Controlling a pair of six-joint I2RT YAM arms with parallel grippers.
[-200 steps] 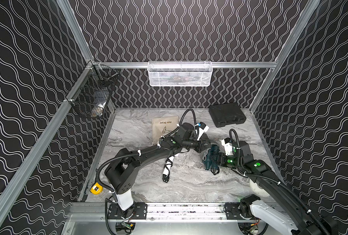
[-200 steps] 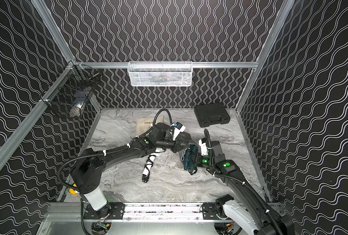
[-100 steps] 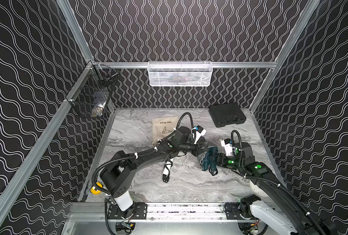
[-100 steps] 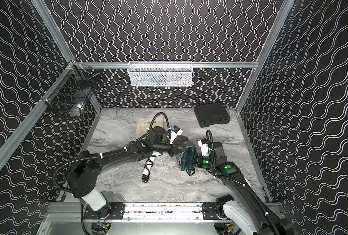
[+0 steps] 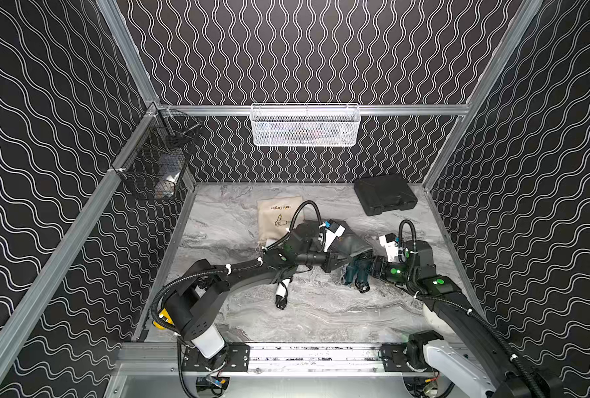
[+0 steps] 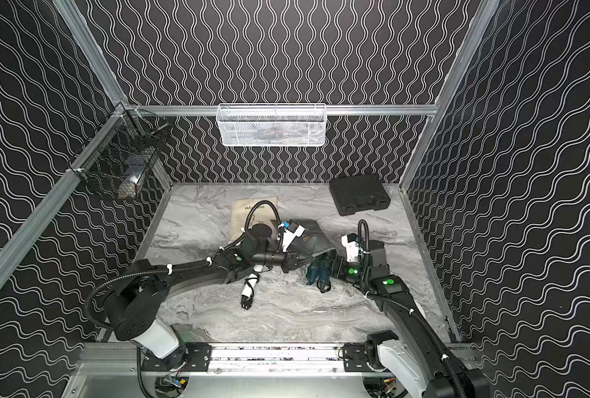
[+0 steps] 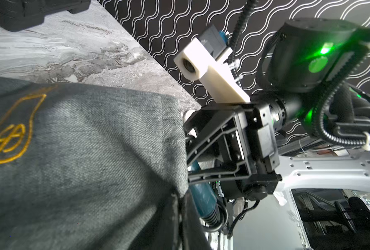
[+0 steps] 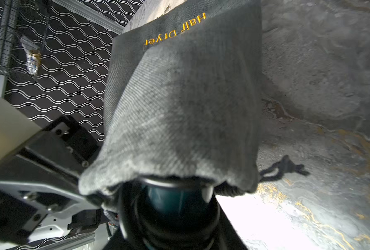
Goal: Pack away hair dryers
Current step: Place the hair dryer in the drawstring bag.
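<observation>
- While left gripper [image 5: 346, 259] pinches grey pouch [image 5: 351, 241] at its mouth, right gripper [image 5: 365, 267] clasps teal dryer [image 5: 354, 276], nose under the cloth.
- White dryer [image 5: 282, 287] lies beneath left arm [image 5: 245, 272].
- Black case [image 5: 385, 194] sits in counter [image 5: 321, 310] far right corner.

Black wavy-lined walls [image 5: 304, 51] enclose a grey marbled tabletop [image 5: 321, 310] framed by aluminium rails [image 5: 407, 109].

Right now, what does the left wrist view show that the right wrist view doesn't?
Left wrist only: the right gripper, clamped on the teal hair dryer from the side, and the black case. Right wrist only: the gold "Hair Dryer" lettering, the drawstring end on the table, and the black wire basket. Both: the grey pouch with that dryer at its mouth.
</observation>
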